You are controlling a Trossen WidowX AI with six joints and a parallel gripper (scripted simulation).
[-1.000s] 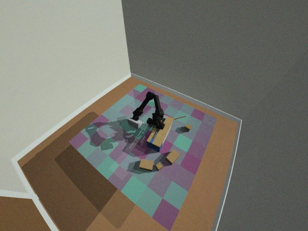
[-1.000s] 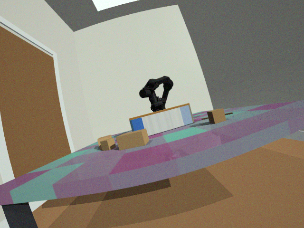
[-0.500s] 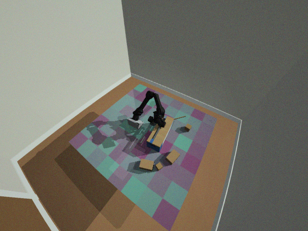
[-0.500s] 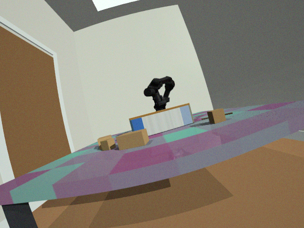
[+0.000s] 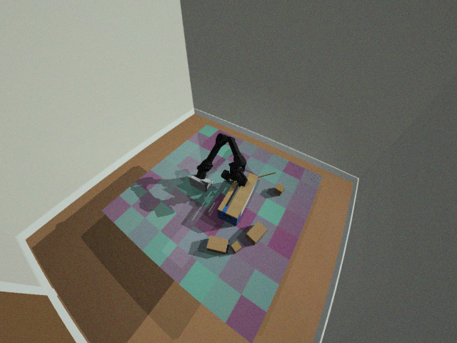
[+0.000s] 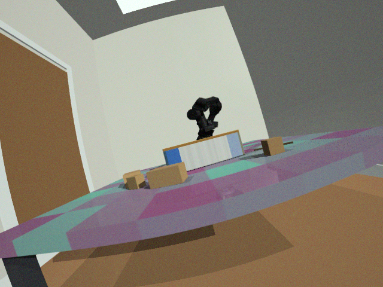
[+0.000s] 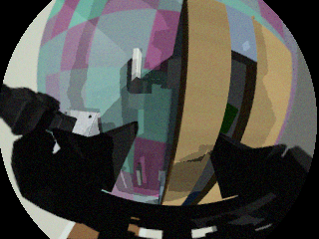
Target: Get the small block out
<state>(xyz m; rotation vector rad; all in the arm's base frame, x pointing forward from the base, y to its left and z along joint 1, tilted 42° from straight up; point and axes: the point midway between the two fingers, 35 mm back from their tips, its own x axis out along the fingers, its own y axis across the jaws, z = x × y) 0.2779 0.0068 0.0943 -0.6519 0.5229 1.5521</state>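
The box (image 5: 245,198) (image 6: 205,152) (image 7: 206,90) has a wooden top with a long slot, a blue patch at one end and a pale blue one at the other. A dark green piece (image 7: 229,119), perhaps the small block, shows through the slot in the wrist view; the shelf under it cannot be made out. My gripper (image 5: 234,179) (image 7: 170,127) is open and empty, over the front side of the box towards its pale blue end. In the wrist view one fingertip is over the table side and the other over the slot. The exterior view does not show the fingertips clearly.
A thin stick (image 5: 266,174) (image 6: 288,143) lies beyond the pale blue end. A wooden block (image 5: 279,189) (image 6: 273,146) stands behind the box. Two larger blocks (image 5: 256,232) (image 5: 218,244) and a small one (image 5: 235,246) lie off the blue end.
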